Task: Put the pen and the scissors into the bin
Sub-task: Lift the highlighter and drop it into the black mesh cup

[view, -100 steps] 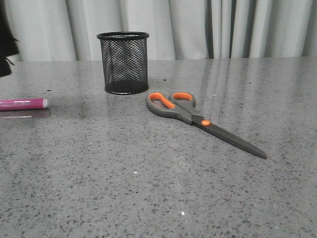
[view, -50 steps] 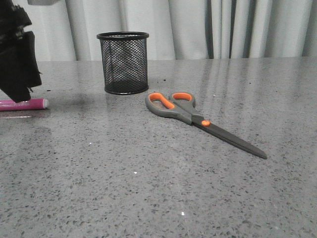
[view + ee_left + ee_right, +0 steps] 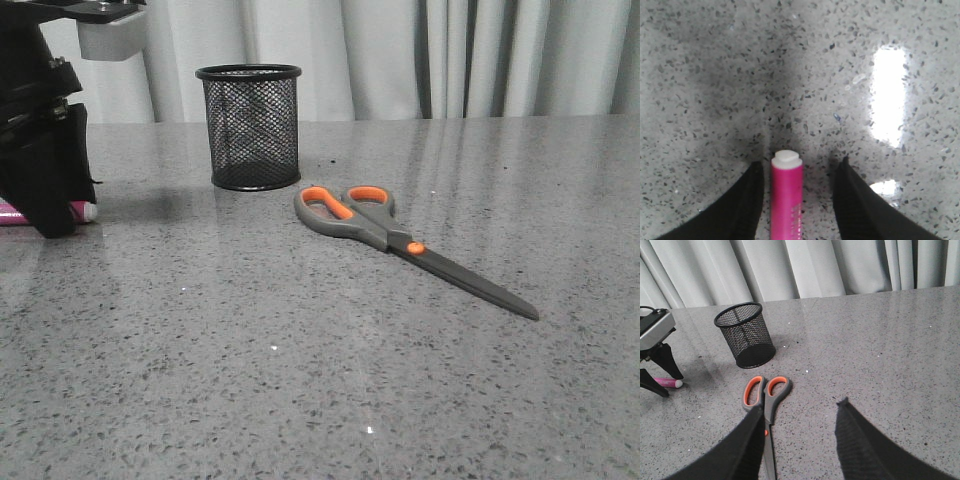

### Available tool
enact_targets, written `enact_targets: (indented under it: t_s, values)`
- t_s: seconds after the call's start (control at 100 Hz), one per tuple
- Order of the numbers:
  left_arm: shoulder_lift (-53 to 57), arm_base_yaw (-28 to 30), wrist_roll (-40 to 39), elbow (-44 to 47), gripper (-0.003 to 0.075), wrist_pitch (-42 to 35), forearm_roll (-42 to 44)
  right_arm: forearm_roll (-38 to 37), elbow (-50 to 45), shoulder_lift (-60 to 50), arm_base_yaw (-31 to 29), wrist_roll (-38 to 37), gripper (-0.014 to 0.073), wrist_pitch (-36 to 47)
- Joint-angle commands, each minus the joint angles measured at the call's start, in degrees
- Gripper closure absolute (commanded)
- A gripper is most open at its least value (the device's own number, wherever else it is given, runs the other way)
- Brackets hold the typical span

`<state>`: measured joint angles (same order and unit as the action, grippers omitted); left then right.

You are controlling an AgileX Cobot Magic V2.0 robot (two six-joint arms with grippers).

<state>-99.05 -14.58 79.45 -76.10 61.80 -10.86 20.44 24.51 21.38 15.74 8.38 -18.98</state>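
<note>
In the front view, the speckled grey stone worktop (image 3: pixel 300 380) was glossy, and the left gripper (image 3: pixel 45 195) stood low at its left edge, its black fingers (image 3: pixel 50 170) straddling the pen (image 3: pixel 82 211), of which only a magenta stub with a white tip showed just beside them. Well to the side of those fingers stood the bin (image 3: pixel 248 126), a black wire-mesh cylinder with a solid rim, and nearer the camera lay the scissors (image 3: pixel 400 243), flat, with dark grey blades, orange loops and an orange pivot dot. In the left wrist view, the fingers (image 3: pixel 747 200) were spread, with the smooth magenta pen (image 3: pixel 786 195) lying between them, its white end pointing away; a narrow gap showed on each side, so neither finger touched it. In the right wrist view, the right gripper (image 3: pixel 799 440) hung above the worktop with its dark fingers (image 3: pixel 855 440) spread wide and holding nothing; the scissors (image 3: pixel 762 400) lay ahead of one finger, partly hidden behind it, and the bin (image 3: pixel 745 335) stood farther ahead.
</note>
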Motion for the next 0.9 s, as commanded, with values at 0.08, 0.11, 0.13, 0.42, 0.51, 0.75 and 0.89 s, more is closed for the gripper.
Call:
enact_targets:
  t_s: [0.08,0.11,0.13,0.42,0.51,0.75,0.89]
  values:
    - [0.94,0.04,-1.21,-0.98,0.048,-2.13,-1.93,-0.16,2.13,0.89,-0.32,0.63,0.0297,3.9]
    - [0.94,0.04,-2.34,-0.98,0.0526,-2.13,-2.59,-0.16,2.13,0.89,-0.32,0.63,0.0297,3.9]
    - [0.94,0.04,-2.74,-0.98,0.0567,-2.36,-3.12,-0.16,2.13,0.89,-0.32,0.63,0.0297,3.9]
    - [5.96,0.04,-12.27,-6.64,0.0739,-13.71,-12.32,-0.16,2.13,0.89,-0.32,0.63,0.0297,3.9]
    - [8.84,0.04,-14.71,-8.59,0.0739,-21.28,-22.15,-0.16,2.13,0.89,-0.32,0.63,0.0297,3.9]
    - [12.24,0.04,-0.71,-8.69,0.0739,-32.96,-63.4,-0.16,2.13,0.89,-0.32,0.63,0.0297,3.9]
    - [9.58,-0.16,13.06,-8.69,0.0739,-27.32,-84.51,-0.16,2.13,0.89,-0.32,0.63,0.0297,3.9]
